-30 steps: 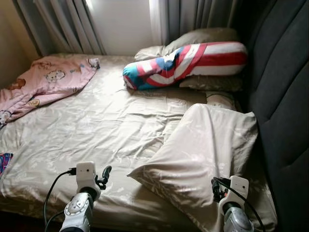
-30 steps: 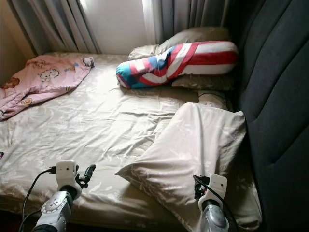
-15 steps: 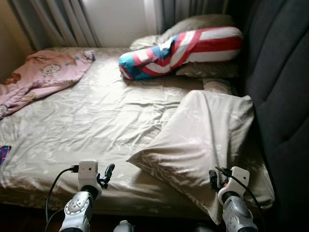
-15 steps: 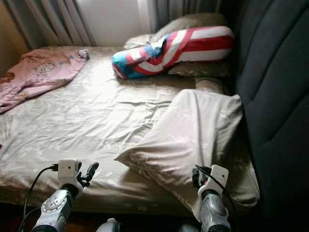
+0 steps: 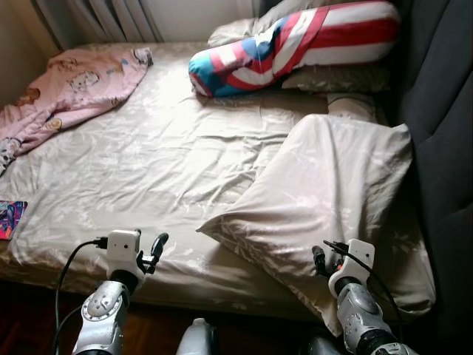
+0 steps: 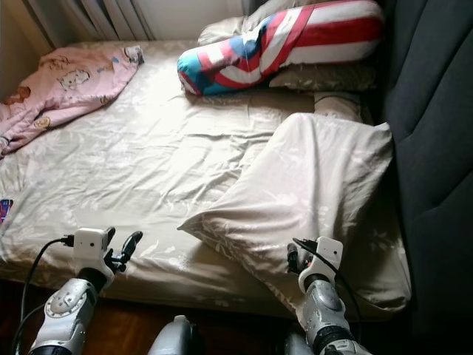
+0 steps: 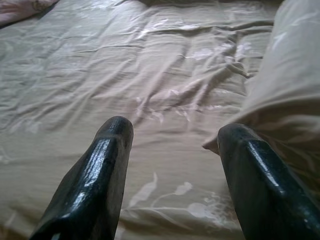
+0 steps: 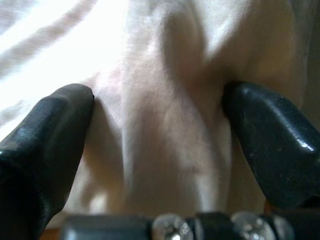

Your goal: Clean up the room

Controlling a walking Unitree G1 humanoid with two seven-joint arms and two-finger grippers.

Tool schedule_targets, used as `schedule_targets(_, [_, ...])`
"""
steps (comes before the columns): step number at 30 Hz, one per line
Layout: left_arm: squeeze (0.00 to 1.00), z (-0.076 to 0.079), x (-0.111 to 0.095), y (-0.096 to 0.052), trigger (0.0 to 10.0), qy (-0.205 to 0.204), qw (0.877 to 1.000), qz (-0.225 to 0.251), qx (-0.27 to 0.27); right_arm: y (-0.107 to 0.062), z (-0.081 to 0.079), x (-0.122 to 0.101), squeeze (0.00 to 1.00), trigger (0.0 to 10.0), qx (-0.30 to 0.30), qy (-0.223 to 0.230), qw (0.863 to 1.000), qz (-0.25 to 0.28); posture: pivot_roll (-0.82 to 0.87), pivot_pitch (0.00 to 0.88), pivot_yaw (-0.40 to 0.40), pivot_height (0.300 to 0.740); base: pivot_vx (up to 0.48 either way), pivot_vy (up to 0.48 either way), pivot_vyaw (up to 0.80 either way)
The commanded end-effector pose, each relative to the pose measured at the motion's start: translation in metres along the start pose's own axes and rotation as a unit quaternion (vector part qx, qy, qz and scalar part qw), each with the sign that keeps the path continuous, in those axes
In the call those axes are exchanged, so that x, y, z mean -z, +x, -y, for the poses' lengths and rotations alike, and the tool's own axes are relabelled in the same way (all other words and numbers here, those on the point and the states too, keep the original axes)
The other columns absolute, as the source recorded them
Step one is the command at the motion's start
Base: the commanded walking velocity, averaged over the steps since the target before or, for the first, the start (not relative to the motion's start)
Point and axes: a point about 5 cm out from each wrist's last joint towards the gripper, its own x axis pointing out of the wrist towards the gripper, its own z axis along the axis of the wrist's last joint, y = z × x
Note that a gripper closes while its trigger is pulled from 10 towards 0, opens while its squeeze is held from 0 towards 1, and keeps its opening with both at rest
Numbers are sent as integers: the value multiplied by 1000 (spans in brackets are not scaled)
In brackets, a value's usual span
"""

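Across the bed (image 5: 148,170), a wrinkled beige sheet with a pale leaf print lies spread out. Near the side edge, on the robot's right, a large beige pillow (image 5: 325,192) rests tilted, one corner pointing toward the middle of the mattress and its far side close to the dark padded headboard (image 5: 443,111). The right pincer (image 8: 160,130) sits at the pillow's near edge with its black fingers spread, a fold of the pillow fabric lying between them; whether it is actually pinched I can't tell. The left pincer (image 7: 172,165) hovers over the bare sheet at the bed's edge, its fingers apart and holding nothing, the pillow's corner just beside one of them. Farther across the bed, a red, white and blue bolster (image 5: 288,44) lies across two more beige pillows. A pink cartoon-print blanket (image 5: 66,96) is crumpled at the far left.
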Motion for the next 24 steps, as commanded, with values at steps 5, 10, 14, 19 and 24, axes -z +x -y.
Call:
schedule_targets(5, [0,-7,-9,-6,10000,7,1000,-1,4,2,5,-2,0,10000,32,-4,999,-14,162,263,126,658,0,0,0])
schedule_targets(10, [0,-4,-15,-12,10000,6,1000,0,12,0,11,3,0,10000,55,-5,998,-27,168,291,127,658,0,0,0])
schedule_targets(14, [0,-3,-16,-15,10000,4,1000,-2,13,-2,13,10,0,10000,72,7,996,-44,165,294,123,658,0,0,0])
schedule_targets(19, [0,-2,-18,-16,10000,3,1000,-7,13,-5,15,17,0,10000,90,10,994,-56,155,297,117,658,0,0,0])
schedule_targets(24, [0,0,-19,-17,10000,0,1000,-14,15,-15,20,41,0,10000,117,8,988,-98,140,298,116,658,0,0,0])
